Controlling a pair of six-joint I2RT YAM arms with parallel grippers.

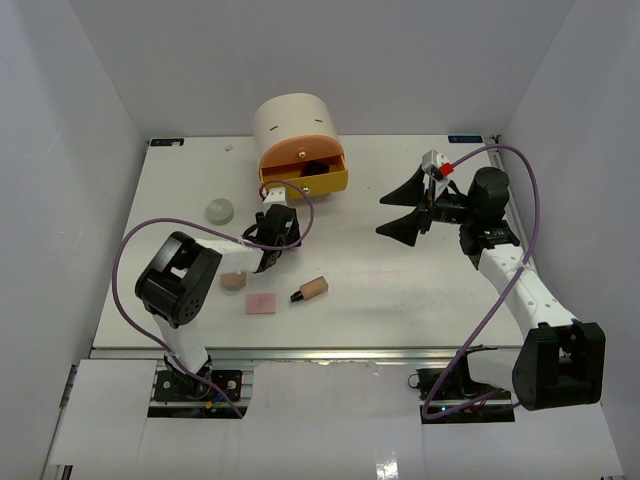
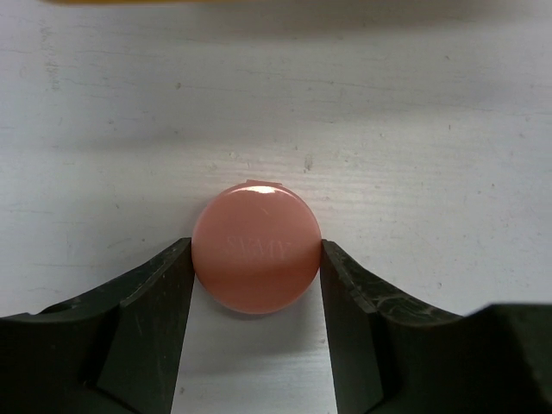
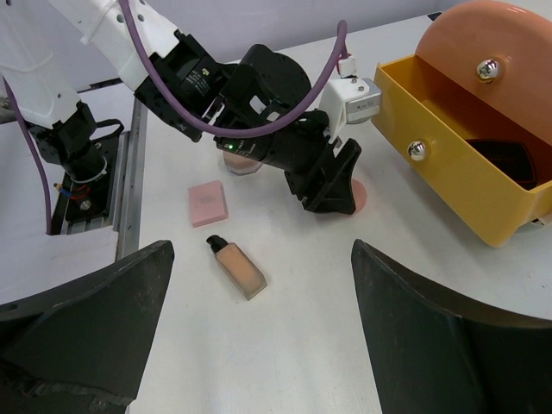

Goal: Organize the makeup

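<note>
Where the left arm's jaws reach low over the desk (image 1: 420, 290), their two dark fingers (image 2: 159, 302) press against opposite sides of the pink round compact (image 2: 256, 250), one on its left edge and one on its right. The jaws are partly closed and have the compact pinched between them. It lies flat on the white surface at the centre of the left wrist view, with a small tab showing at its top edge. In the overhead view this grip sits left of centre, just below the yellow drawer (image 1: 305, 182). That drawer stands pulled out of the cream cylinder (image 1: 295, 122) at the top middle, beneath the closed orange drawer (image 1: 300, 157). Lower left of the grip, a pinkish compact (image 1: 233, 281) lies partly under the left arm, and I cannot tell its outline. The pink rectangular compact (image 1: 261, 303) lies flat just to the lower right of that one. The tan black-capped bottle (image 1: 312, 289) lies on its side further right, its cap pointing left. A pale green round thing (image 1: 220, 210) rests toward the left side of the desk. The right arm's jaws stand wide apart with nothing between them. They are held in the upper right of the overhead view, well apart from the makeup, with their tips pointing left.
</note>
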